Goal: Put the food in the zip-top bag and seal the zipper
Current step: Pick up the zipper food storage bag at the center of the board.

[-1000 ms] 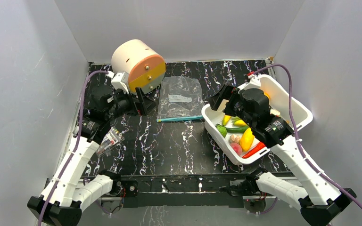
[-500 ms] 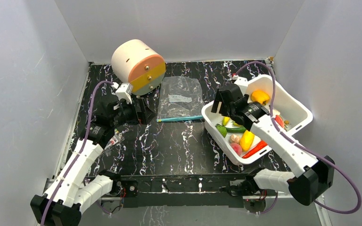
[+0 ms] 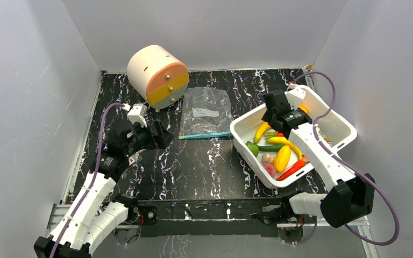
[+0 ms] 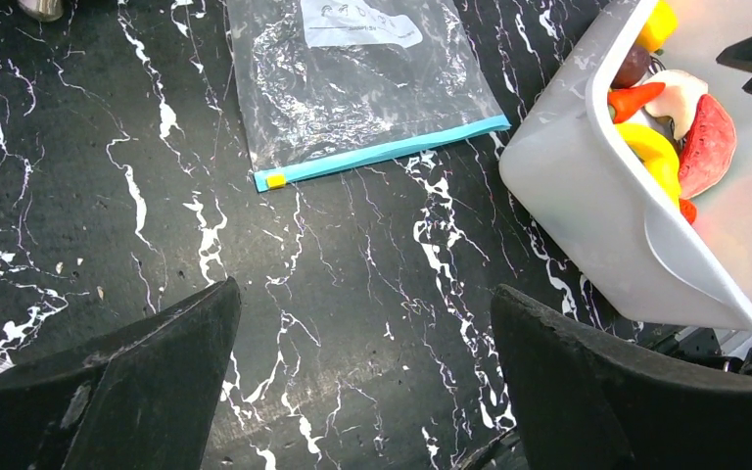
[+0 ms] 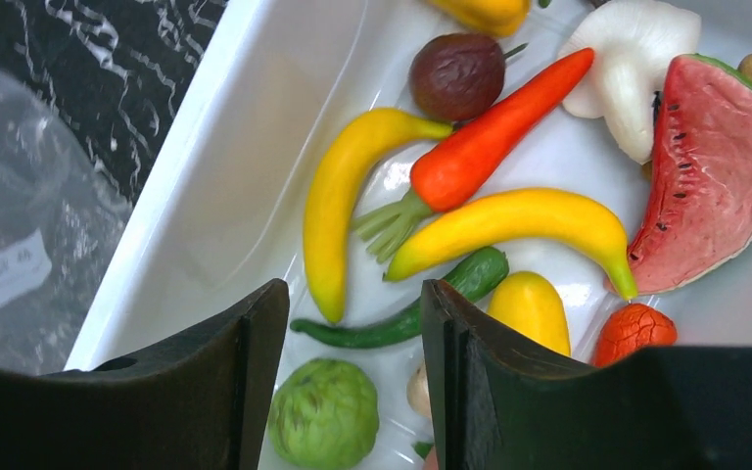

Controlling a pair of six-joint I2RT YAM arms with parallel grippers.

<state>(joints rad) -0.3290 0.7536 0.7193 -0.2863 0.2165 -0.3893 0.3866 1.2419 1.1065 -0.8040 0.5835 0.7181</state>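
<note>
A black table (image 3: 204, 161) veined with white fills the floor of a box of pale grey walls (image 3: 32, 80). At the upper left of the top view lies a cream drum (image 3: 157, 76) on its side, its round face banded orange, yellow and grey. In the middle the zip-top bag (image 3: 206, 113) lies flat and empty, white label up, its teal zipper (image 3: 205, 135) along the near edge. The food (image 3: 279, 156) sits right of it in a white tub (image 3: 330, 121) set at a slant – 2 yellow bananas, a green cucumber (image 5: 421, 308), an orange-red chili (image 5: 494, 137) and a watermelon slice (image 5: 705, 176) among it.

The left arm reaches up from the lower left corner, elbow bent, and its left pincer (image 4: 362, 304) hangs over bare table near the bag's left corner, fingers spread wide and holding nothing. The right arm folds back from the lower right, and its right pincer (image 5: 352, 294) points down into the tub's far left end above a banana (image 5: 338, 220) – fingers partly apart, nothing between them.
</note>
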